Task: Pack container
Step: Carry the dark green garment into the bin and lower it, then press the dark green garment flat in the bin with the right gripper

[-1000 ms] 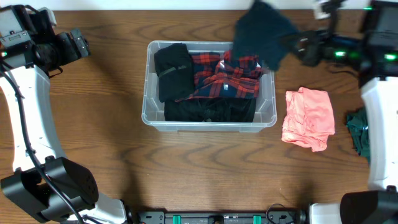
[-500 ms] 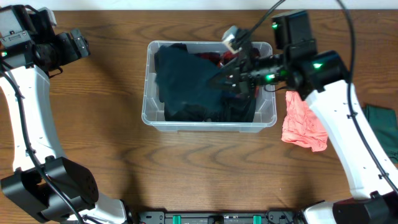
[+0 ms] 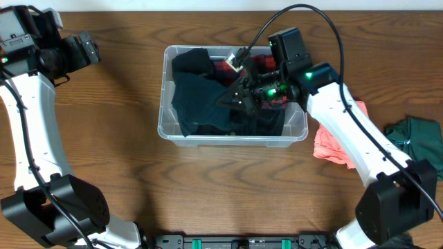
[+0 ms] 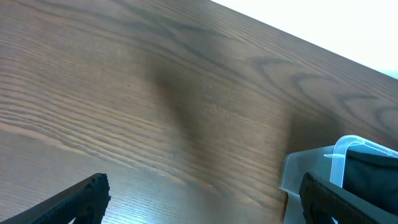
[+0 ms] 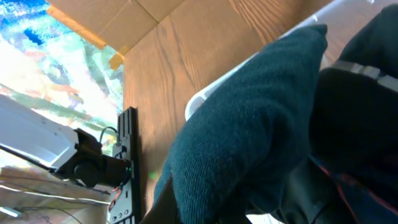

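Observation:
The clear plastic container [image 3: 163,128] sits at the table's middle, holding a black garment [image 3: 191,58] and a red plaid shirt [image 3: 225,67]. My right gripper [image 3: 237,97] reaches into it from the right, shut on a dark teal garment [image 3: 199,98] that drapes over the left half of the contents. In the right wrist view this teal cloth [image 5: 261,118] fills the middle of the frame and hides the fingers, with the container rim [image 5: 194,103] behind it. My left gripper [image 3: 86,48] hangs open over bare wood at the far left, with the container's corner [image 4: 311,175] just beside its right finger.
A pink garment [image 3: 327,149] lies right of the container, partly under my right arm. A dark green garment [image 3: 415,135] lies at the right edge. In the right wrist view, cardboard and a black stand show beyond the table.
My right arm swung from the back right over the container and lowered the dark teal garment onto the clothes inside. The left arm stayed still.

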### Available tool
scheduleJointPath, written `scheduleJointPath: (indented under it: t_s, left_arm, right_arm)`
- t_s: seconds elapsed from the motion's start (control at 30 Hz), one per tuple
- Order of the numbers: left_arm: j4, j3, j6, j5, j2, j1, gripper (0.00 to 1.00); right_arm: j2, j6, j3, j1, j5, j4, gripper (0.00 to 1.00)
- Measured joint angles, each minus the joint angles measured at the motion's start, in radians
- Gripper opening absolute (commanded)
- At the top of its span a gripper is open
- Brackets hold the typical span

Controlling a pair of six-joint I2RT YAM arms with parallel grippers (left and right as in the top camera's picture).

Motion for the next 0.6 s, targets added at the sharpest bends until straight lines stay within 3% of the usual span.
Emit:
scheduleJointPath:
  t_s: [0.03,0.1,0.3,0.37,0.43,0.6]
  left_arm:
    - [0.000,0.000,0.000,0.000,0.000,0.000,0.98]
    - [0.000,0.000,0.000,0.000,0.000,0.000,0.98]
    - [0.000,0.000,0.000,0.000,0.000,0.000,0.98]
    - [0.000,0.000,0.000,0.000,0.000,0.000,0.98]
    - [0.000,0.000,0.000,0.000,0.000,0.000,0.98]
    - [0.000,0.000,0.000,0.000,0.000,0.000,0.98]
  right_arm:
    - [0.005,0.002,0.000,0.000,0.000,0.002,0.03]
    - [0.018,0.008,0.000,0.000,0.001,0.000,0.16]
    - [0.032,0.011,0.000,0.000,0.033,-0.022,0.19]
    - [0.032,0.014,0.000,0.000,0.039,-0.031,0.55]
    - [0.032,0.013,0.000,0.000,0.043,-0.039,0.68]
    - [0.032,0.008,0.000,0.000,0.073,-0.043,0.65]
